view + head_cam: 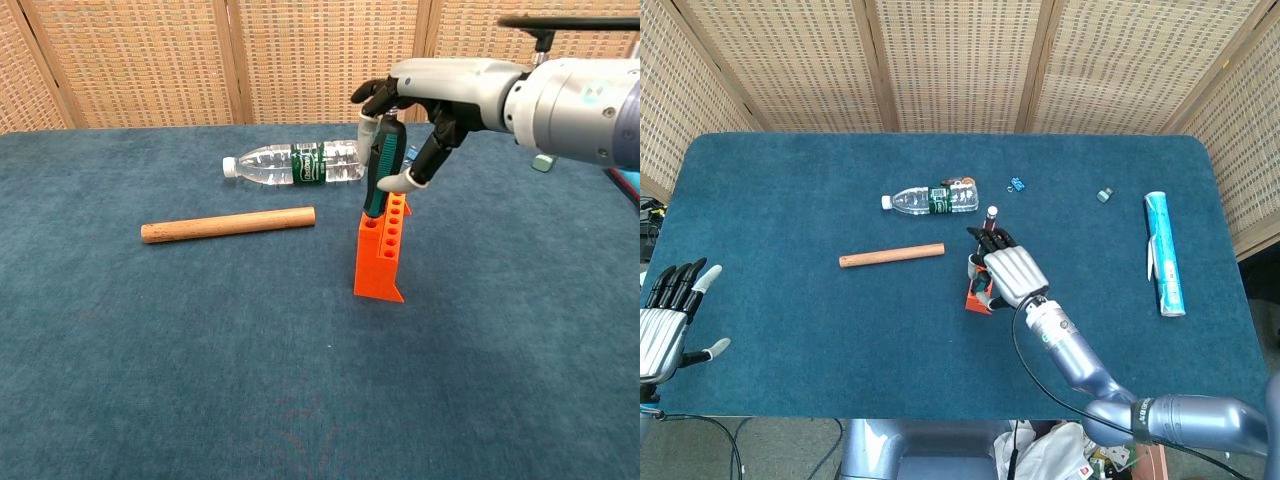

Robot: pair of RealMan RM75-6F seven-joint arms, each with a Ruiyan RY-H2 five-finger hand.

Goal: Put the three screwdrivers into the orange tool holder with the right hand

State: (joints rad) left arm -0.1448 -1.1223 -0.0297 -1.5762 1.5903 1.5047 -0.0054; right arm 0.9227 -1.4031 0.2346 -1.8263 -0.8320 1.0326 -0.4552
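Note:
The orange tool holder (383,250) stands near the table's middle, and only its near end (977,300) shows under my hand in the head view. A screwdriver with a green and black handle (381,172) stands nearly upright, its shaft sunk into a hole near the holder's front. My right hand (432,92) (1004,272) grips that handle between thumb and fingers from the right. A white-capped dark tip (991,213) pokes out just beyond the fingers; I cannot tell what it is. My left hand (668,318) hovers open at the table's left edge.
A water bottle (295,163) lies behind the holder, with a small orange thing (962,182) at its far side. A wooden rod (228,224) lies to the left. A blue tube (1163,253) and two small bits (1018,183) (1104,194) lie to the right.

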